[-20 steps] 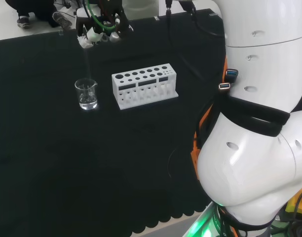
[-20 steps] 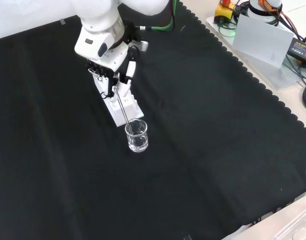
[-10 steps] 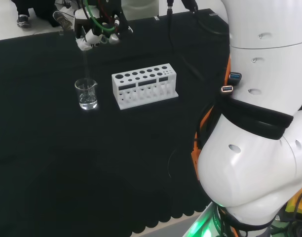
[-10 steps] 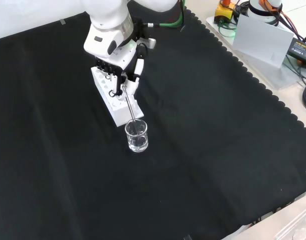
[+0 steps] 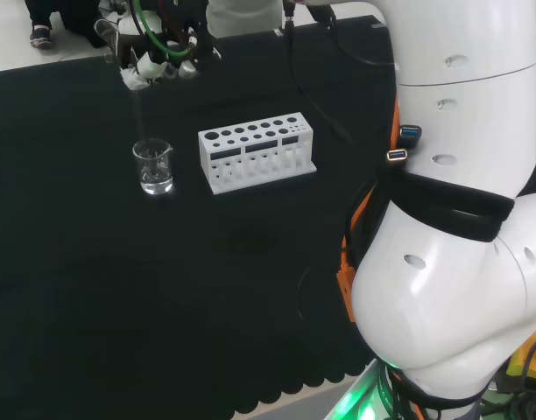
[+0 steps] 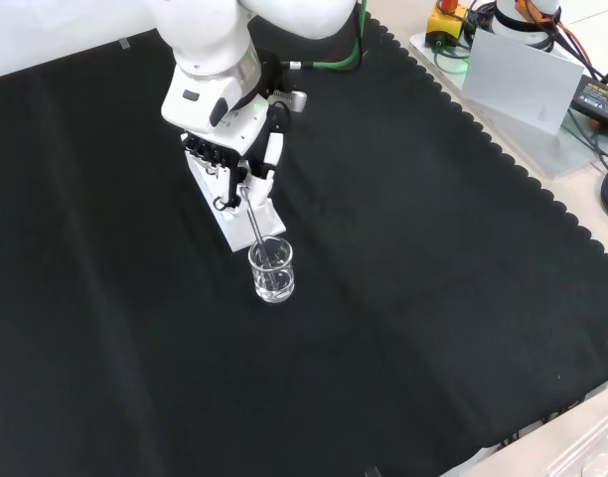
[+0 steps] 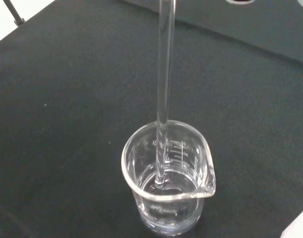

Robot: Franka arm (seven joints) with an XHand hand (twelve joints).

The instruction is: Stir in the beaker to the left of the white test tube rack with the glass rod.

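Clear beaker [image 6: 271, 269] upright on black tabletop [image 6: 433, 298], a little liquid inside, nearest in front view. Glass rod [image 6: 255, 226] tip down inside beaker. White test tube rack [image 6: 228, 204] just behind. Robot hand [image 6: 239, 164] above, fingers curled round rod's top.

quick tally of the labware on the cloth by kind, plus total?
Beaker: 1
Glass rod: 1, held in the hand, its tip down in the beaker
White test tube rack: 1
Total: 3
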